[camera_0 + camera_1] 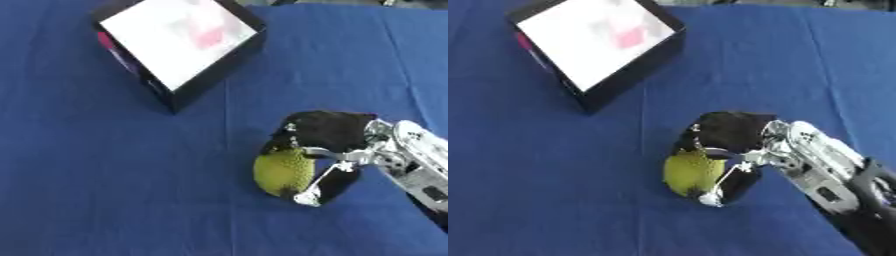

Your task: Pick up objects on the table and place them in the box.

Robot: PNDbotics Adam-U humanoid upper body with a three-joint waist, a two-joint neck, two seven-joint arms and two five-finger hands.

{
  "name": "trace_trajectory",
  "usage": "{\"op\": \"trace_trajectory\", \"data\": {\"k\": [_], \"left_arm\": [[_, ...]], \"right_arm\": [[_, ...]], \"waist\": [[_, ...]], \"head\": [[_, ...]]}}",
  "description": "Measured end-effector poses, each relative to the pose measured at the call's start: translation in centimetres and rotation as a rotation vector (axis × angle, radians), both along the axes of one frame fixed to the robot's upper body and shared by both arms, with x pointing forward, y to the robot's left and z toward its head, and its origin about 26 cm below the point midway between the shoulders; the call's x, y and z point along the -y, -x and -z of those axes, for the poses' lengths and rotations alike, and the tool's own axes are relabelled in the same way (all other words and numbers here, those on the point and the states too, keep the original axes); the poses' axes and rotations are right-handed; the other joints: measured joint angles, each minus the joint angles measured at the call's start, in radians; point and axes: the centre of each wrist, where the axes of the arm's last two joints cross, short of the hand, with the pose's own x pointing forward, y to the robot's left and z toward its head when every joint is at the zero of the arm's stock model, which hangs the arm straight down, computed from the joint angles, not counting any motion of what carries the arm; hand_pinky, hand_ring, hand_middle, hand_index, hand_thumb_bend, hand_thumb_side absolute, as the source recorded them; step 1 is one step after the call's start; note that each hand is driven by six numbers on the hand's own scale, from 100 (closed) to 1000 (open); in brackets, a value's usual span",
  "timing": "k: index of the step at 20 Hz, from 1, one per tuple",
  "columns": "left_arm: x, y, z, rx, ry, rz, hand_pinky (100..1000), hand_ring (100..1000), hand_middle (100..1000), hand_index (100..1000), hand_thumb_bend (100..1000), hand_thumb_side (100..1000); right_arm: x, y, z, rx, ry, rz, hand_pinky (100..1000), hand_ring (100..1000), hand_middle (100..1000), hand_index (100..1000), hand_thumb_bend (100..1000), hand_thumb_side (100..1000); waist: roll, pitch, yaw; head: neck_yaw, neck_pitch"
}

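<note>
The right hand (pixel 325 134) comes in from the four o'clock edge of the view, its black palm lying over a yellow-green object (pixel 282 172), with its fingers and thumb curled round that object from above and from the right side. The silver wrist and forearm run back toward the lower right corner. The left hand shows in neither view.

Going from the left: at about eleven o'clock sits the box (pixel 203 65), a black-walled container turned at an angle to the table edge, so one corner points down toward six o'clock. Its inside is white, with a pink blur lying in it that cannot be made out, and a strip of pink shows on its outer left wall.

At about four o'clock from the middle, well apart from the box, the yellow-green object rests on the blue tablecloth (pixel 105 190). It is rounded with a rough, bumpy skin, and the hand's thumb crosses its right side.

A faint crease runs down the cloth from the middle of the box's lower-right wall.
</note>
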Motion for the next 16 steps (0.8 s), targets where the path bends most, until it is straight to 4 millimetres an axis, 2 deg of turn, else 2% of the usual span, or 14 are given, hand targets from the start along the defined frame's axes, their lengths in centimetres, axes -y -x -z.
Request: {"op": "trace_trajectory", "data": {"k": [2, 7, 12, 16], "left_arm": [[0.07, -0.02, 0.03, 0.003, 0.004, -0.001, 738, 737, 711, 809, 150, 822], [0.08, -0.03, 0.0, 0.004, 0.003, -0.001, 738, 736, 705, 804, 149, 823], [0.08, -0.03, 0.0, 0.004, 0.003, -0.001, 738, 733, 696, 799, 147, 825], [0.08, -0.03, 0.01, 0.004, 0.003, -0.001, 738, 731, 692, 796, 145, 829]], "right_arm": [[-0.1, 0.05, 0.12, 0.018, 0.007, 0.002, 802, 674, 567, 806, 300, 563], [-0.31, 0.15, 0.4, 0.035, -0.019, 0.021, 759, 624, 539, 758, 151, 505], [-0.31, 0.16, 0.44, 0.056, -0.076, 0.042, 753, 615, 541, 757, 100, 448], [-0.26, 0.19, 0.51, 0.067, -0.125, 0.047, 745, 597, 524, 729, 100, 382]], "waist": [[0.0, 0.0, 0.0], [0.0, 0.0, -0.001], [0.0, 0.003, -0.002], [0.0, 0.003, -0.005]], "head": [[0.0, 0.0], [-0.002, 0.0], [-0.003, 0.0], [-0.003, 0.0]]}}
